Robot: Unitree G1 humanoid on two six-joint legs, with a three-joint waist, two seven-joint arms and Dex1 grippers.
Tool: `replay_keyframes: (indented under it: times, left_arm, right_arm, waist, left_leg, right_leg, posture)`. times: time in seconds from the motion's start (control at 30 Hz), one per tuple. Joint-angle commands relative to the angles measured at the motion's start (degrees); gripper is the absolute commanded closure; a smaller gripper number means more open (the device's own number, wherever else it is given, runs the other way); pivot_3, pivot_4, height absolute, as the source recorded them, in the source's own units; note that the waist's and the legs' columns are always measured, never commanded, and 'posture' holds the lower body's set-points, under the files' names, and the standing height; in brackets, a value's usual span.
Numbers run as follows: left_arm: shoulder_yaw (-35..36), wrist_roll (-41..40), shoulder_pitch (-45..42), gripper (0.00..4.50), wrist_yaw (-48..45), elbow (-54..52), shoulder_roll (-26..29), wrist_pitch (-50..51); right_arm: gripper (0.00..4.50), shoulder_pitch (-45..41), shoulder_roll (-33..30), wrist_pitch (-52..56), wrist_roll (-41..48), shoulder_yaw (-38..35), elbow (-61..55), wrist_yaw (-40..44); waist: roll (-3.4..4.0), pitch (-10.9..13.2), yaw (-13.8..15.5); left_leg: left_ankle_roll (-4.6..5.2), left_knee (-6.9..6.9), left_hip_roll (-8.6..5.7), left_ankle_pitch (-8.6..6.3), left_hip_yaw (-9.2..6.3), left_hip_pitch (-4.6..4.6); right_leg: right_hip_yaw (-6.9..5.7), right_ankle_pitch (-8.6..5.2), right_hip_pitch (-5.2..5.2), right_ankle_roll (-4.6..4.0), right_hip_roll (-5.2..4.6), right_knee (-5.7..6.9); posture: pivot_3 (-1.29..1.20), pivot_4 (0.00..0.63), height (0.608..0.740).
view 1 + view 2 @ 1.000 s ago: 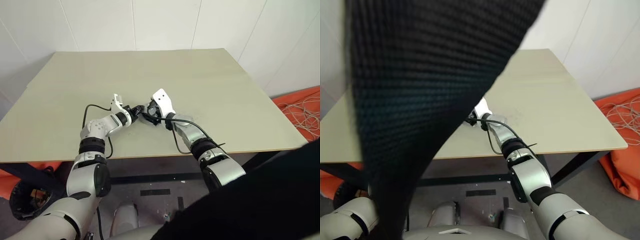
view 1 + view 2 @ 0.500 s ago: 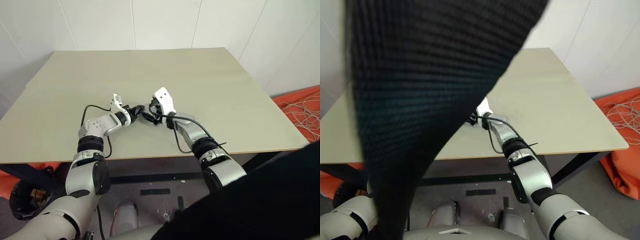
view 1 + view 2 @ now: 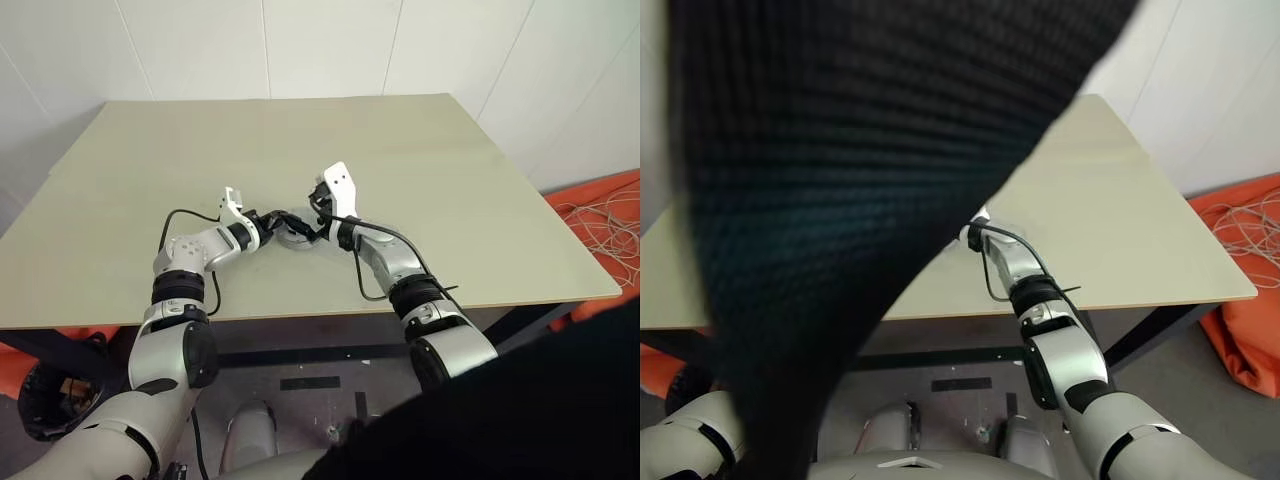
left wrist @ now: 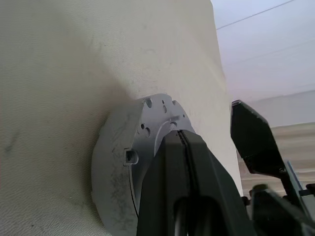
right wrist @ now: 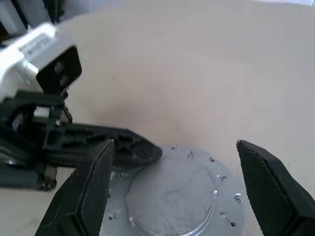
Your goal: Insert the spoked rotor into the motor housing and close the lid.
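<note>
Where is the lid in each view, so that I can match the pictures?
Left eye view: lid on the table, between the two grippers.
Right eye view: hidden by a black thing.
Left wrist view: silver disc behind the shut left fingers.
Right wrist view: low centre.
Shared landmark: left fingers touching its rim.

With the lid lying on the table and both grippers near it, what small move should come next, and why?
Probably draw the left gripper back from the lid. The lid looks seated flat on the table, the right gripper hangs open above it, and the shut left fingertips rest at its rim.
</note>
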Motion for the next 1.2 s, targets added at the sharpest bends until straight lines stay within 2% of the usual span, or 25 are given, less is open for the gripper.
replay_keyframes:
  times: [0.03, 0.17, 0.3, 0.5, 0.57, 0.67, 0.9, 1.2]
  left_arm:
    - [-2.2, 0.5, 0.6, 4.5, -0.9, -0.9, -0.7, 2.6]
    - [-2.5, 0.6, 0.6, 4.5, -1.5, -1.6, -0.7, 3.0]
    - [-2.6, 0.8, 0.5, 4.5, -1.7, -1.9, -0.9, 3.4]
    - [-2.9, 1.2, 0.3, 4.5, -1.8, -1.4, -0.7, 2.9]
    - [-2.9, 1.4, 0.3, 4.5, -1.8, -1.0, -0.6, 2.5]
    - [-2.9, 1.6, 0.3, 4.5, -1.7, -0.9, -0.4, 2.3]
    - [-2.9, 1.7, 0.3, 4.5, -1.7, -1.0, -0.3, 2.2]
    - [-2.8, 1.6, 0.5, 4.5, -1.7, -1.3, 0.1, 2.0]
  right_arm:
    - [0.02, -2.8, -0.4, 4.0, 3.8, -4.0, -2.5, -2.3]
    - [0.02, -3.7, -2.3, 8.7, 5.4, -6.4, -2.1, -4.1]
    - [0.02, -4.1, -4.6, 18.3, 8.0, -9.3, -2.6, -6.1]
    - [0.02, -4.8, -7.4, 38.6, 17.0, -17.1, -3.8, -7.5]
    - [0.02, -5.1, -7.5, 46.9, 22.8, -21.9, -4.1, -8.0]
    - [0.02, -4.5, -7.3, 53.5, 26.9, -25.0, -6.4, -8.7]
    - [0.02, -3.2, -3.5, 56.5, 29.4, -25.9, -9.1, -11.8]
    - [0.02, -1.3, -1.0, 51.3, 24.9, -19.2, -8.3, -11.4]
  waist:
    - [0.0, 0.0, 0.0]
    - [0.0, 0.0, 0.1]
    - [0.0, 0.0, 0.1]
    - [0.0, 0.0, 0.0]
    - [0.0, 0.0, 0.1]
    - [0.01, 0.0, 0.2]
    - [0.01, 0.0, 0.2]
    - [0.01, 0.0, -0.2]
  left_leg:
    - [0.02, 0.0, -0.01, -0.01, 0.01, -0.01]
    - [0.05, 0.0, -0.02, -0.03, 0.07, -0.05]
    - [0.04, 0.0, 0.0, -0.02, 0.1, -0.04]
    - [0.01, -0.02, 0.04, 0.0, 0.1, -0.01]
    - [-0.01, -0.02, 0.04, 0.01, 0.1, -0.01]
    - [-0.02, -0.02, 0.05, 0.01, 0.12, 0.0]
    - [-0.31, -0.08, 0.06, 0.19, 0.13, 0.03]
    - [-0.56, -0.29, 0.05, 0.33, 0.1, 0.15]
  right_leg:
    - [0.0, 0.0, 0.0, 0.0, 0.0, -0.02]
    - [-0.01, 0.0, -0.01, 0.0, -0.01, -0.05]
    - [-0.01, 0.0, -0.01, 0.0, -0.01, -0.05]
    - [-0.01, 0.01, -0.02, 0.01, 0.05, -0.03]
    - [-0.01, 0.01, -0.03, 0.01, 0.05, -0.03]
    - [-0.01, 0.01, -0.03, 0.02, 0.05, -0.03]
    - [-0.02, 0.01, -0.05, 0.02, 0.05, -0.01]
    - [0.0, 0.0, -0.05, 0.03, 0.06, -0.02]
  posture:
    - [0.0, 0.0, 0.74]
    - [0.0, 0.0, 0.74]
    - [0.0, 0.0, 0.74]
    - [0.0, 0.0, 0.74]
    - [0.0, 0.0, 0.74]
    - [0.0, 0.0, 0.74]
    - [0.0, 0.0, 0.74]
    - [0.0, 0.0, 0.74]
